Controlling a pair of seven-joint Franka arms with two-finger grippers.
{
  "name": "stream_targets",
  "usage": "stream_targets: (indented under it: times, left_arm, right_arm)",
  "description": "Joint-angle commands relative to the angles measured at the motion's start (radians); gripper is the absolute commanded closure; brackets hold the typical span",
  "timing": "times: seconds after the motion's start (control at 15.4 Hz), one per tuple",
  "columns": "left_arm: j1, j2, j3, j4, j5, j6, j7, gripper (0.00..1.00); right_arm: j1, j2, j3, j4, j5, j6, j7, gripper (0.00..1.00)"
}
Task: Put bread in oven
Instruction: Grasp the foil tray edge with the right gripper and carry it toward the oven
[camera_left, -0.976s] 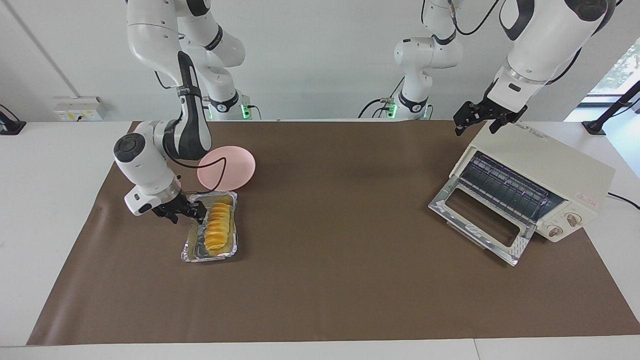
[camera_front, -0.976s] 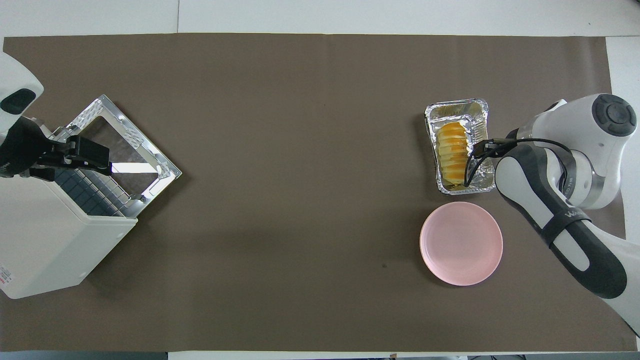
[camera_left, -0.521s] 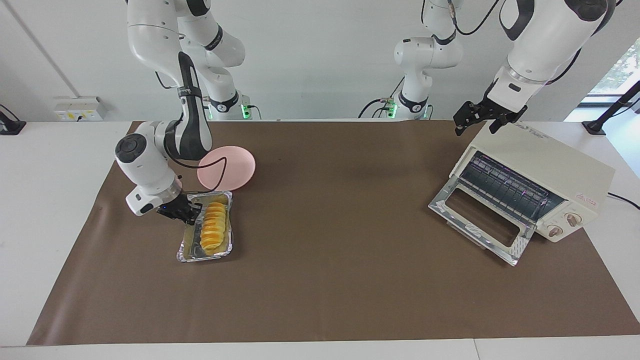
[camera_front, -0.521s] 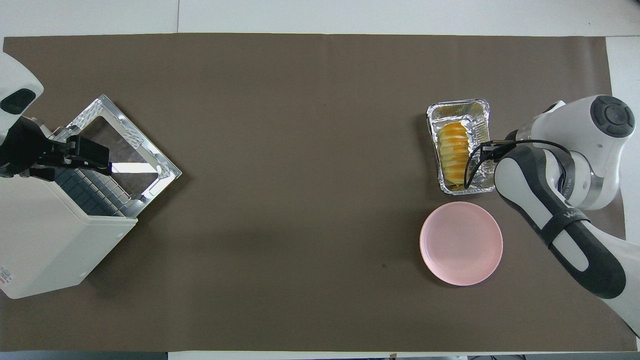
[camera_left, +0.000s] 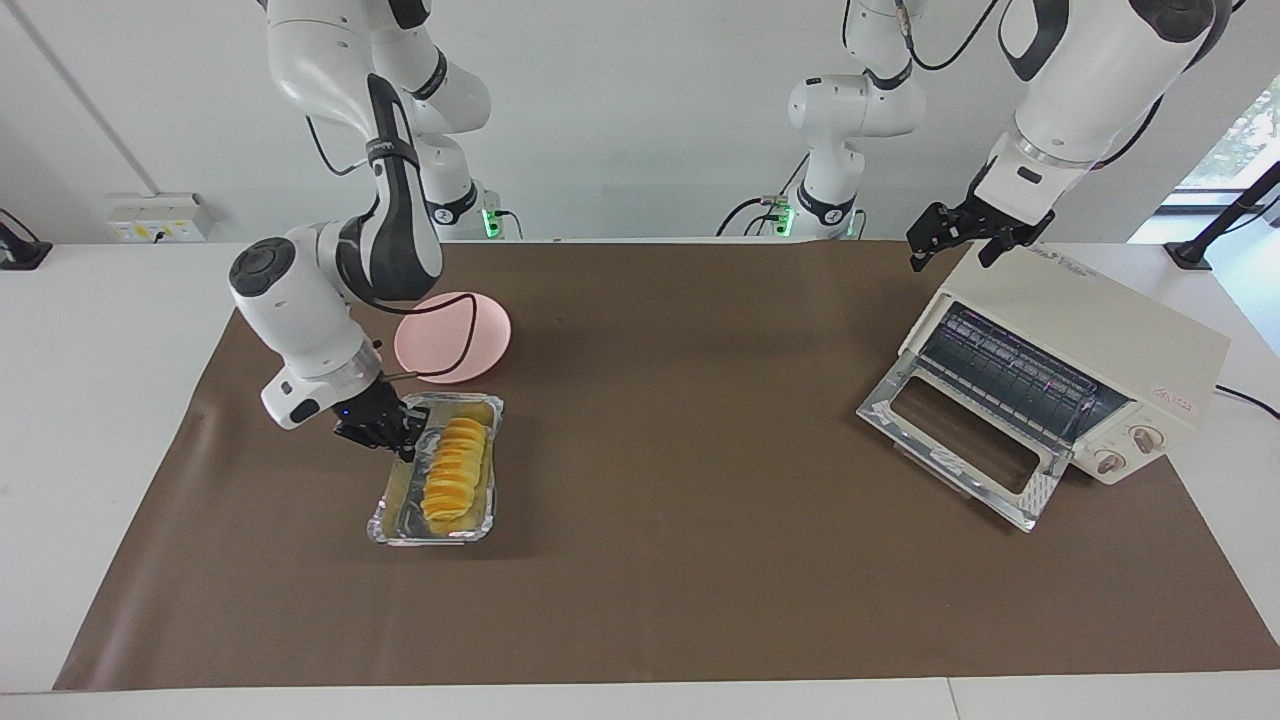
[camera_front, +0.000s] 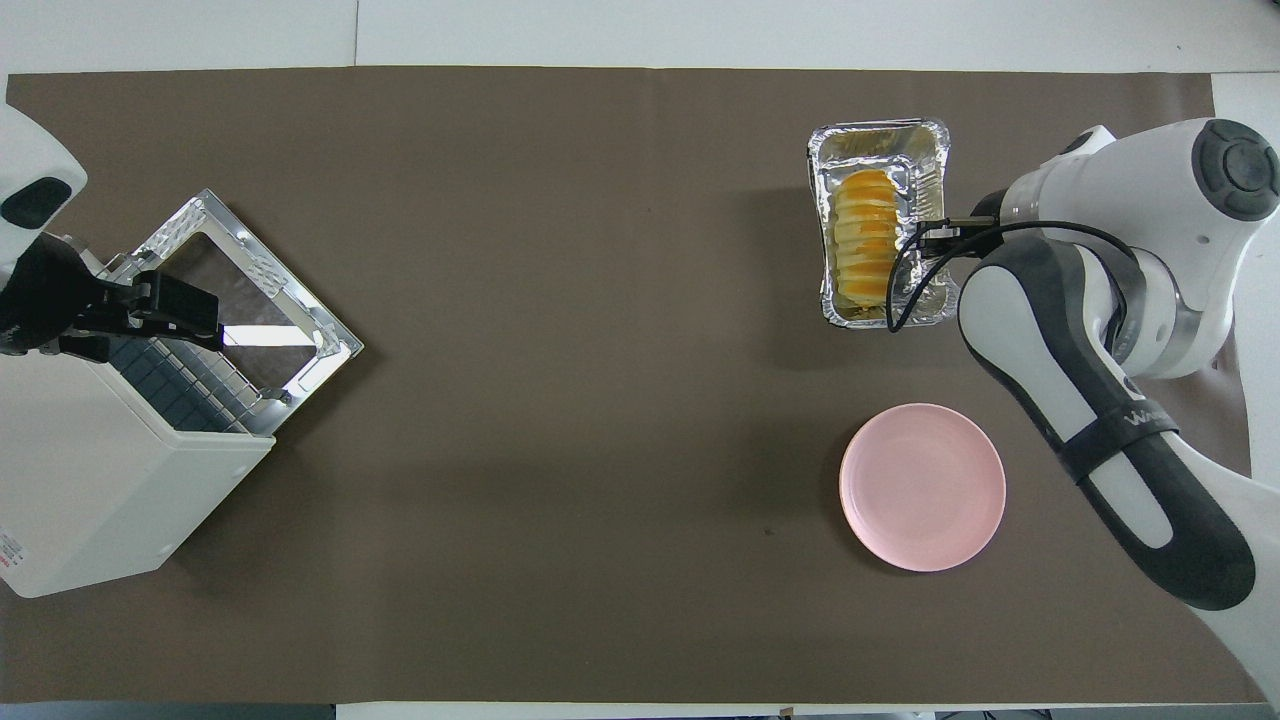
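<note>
Bread (camera_left: 456, 473) lies in a foil tray (camera_left: 400, 525), farther from the robots than the pink plate (camera_left: 478, 330). Right pincer (camera_left: 393, 437) is closed on the tray's long rim; its arm hides the fingertips from overhead. Left pincer (camera_left: 955, 238) waits with fingers spread over the oven (camera_left: 1120, 340), whose door hangs open.
</note>
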Motion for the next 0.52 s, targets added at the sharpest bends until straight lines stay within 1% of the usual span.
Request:
stream_targets:
  times: [0.0,0.07,0.13,0.2,0.26,0.33,0.46]
  left_arm:
    - [0.008,-0.015,-0.005,-0.009,-0.005,-0.003,0.009,0.00]
    - [0.008,-0.015,-0.005,-0.009,-0.005,-0.003,0.009,0.00]
    - [0.008,-0.015,-0.005,-0.009,-0.005,-0.003,0.009,0.00]
    - [0.008,-0.015,-0.005,-0.009,-0.003,-0.003,0.007,0.00]
    - [0.008,-0.015,-0.005,-0.009,-0.005,-0.003,0.009,0.00]
    - [0.008,-0.015,-0.005,-0.009,-0.005,-0.003,0.009,0.00]
    - [0.008,-0.015,-0.003,-0.009,-0.003,-0.003,0.009,0.00]
  right_arm:
    - [0.088,0.041,-0.001,0.081,0.010,-0.018,0.103,1.00]
    - [0.122,0.062,-0.001,0.122,0.008,-0.035,0.140,1.00]
    - [0.161,0.098,-0.002,0.189,0.004,-0.102,0.179,1.00]
    - [0.206,0.148,-0.007,0.278,-0.015,-0.183,0.231,1.00]
    - [0.234,0.196,-0.007,0.369,-0.033,-0.234,0.297,1.00]
    - [0.264,0.242,-0.002,0.435,-0.048,-0.259,0.369,1.00]
    - [0.312,0.302,-0.002,0.486,-0.050,-0.247,0.449,1.00]
